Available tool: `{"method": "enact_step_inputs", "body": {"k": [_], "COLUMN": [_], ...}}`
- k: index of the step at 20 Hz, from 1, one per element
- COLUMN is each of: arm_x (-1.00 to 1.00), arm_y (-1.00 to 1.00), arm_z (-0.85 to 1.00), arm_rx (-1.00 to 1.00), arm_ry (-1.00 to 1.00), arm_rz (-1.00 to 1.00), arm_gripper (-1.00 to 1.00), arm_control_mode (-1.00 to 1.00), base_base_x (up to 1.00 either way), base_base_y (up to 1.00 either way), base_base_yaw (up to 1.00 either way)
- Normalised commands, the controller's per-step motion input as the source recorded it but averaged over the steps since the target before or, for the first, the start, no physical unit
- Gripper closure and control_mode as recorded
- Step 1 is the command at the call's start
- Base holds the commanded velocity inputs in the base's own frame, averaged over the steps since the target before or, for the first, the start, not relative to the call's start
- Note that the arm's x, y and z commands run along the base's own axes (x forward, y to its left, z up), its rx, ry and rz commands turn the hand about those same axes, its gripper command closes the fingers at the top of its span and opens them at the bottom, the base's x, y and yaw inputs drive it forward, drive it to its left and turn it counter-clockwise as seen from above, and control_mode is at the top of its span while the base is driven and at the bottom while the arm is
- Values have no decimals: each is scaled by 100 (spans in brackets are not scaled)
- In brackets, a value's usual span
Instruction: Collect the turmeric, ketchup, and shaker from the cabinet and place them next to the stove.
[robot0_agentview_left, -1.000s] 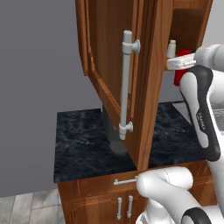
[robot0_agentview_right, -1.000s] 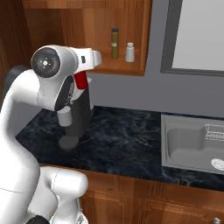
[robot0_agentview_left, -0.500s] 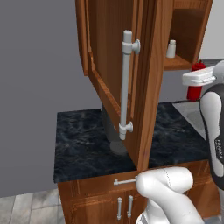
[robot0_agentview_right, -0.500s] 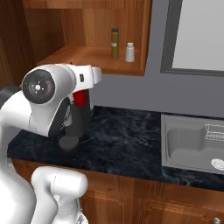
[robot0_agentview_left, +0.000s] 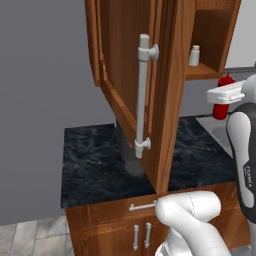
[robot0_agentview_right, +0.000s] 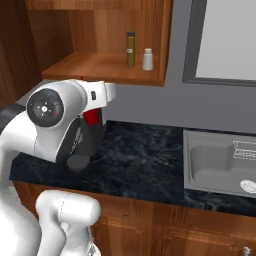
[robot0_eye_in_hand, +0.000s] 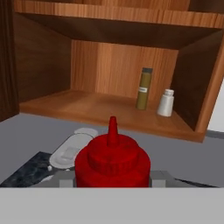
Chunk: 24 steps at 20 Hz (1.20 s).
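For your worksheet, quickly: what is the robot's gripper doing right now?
Gripper: closed on the red ketchup bottle, held out in front of the open cabinet.

Your hand (robot0_eye_in_hand: 112, 181) sits outside the cabinet (robot0_agentview_right: 75, 30), closed around the ketchup (robot0_eye_in_hand: 112, 161), with grey wall and open air around it. The cabinet door (robot0_agentview_left: 127, 75) stands swung wide on your left, its long handle (robot0_agentview_left: 143, 97) jutting outward; that side is blocked. Inside, most of the shelf (robot0_eye_in_hand: 92, 109) is bare wood and open to reach. Only its right end is crowded: the tall dark bottle (robot0_eye_in_hand: 144, 89) and the small white shaker (robot0_eye_in_hand: 166, 103) stand just beside each other, close to the right wall. Below, the dark counter (robot0_agentview_right: 145, 160) lies open toward the sink (robot0_agentview_right: 220, 162); a grey upright object (robot0_agentview_left: 127, 150) stands on it under the door.
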Motion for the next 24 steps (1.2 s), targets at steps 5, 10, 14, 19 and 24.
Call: {"method": "enact_step_inputs", "body": {"k": [5,10,14,19,24], "arm_x": [0,0,0,0,0], "arm_y": [0,0,0,0,0], "arm_z": [0,0,0,0,0], "arm_rx": [0,0,0,0,0], "arm_ry": [0,0,0,0,0], "arm_rz": [0,0,0,0,0], "arm_gripper": [100,100,100,100,100], "arm_control_mode": [100,100,100,100,100], "base_base_x": [-36,-37,-26,-12,-4], "base_base_y": [-33,-39,-45,-27,-24], "base_base_yaw": [-26,-43,-53,-62,-65]}}
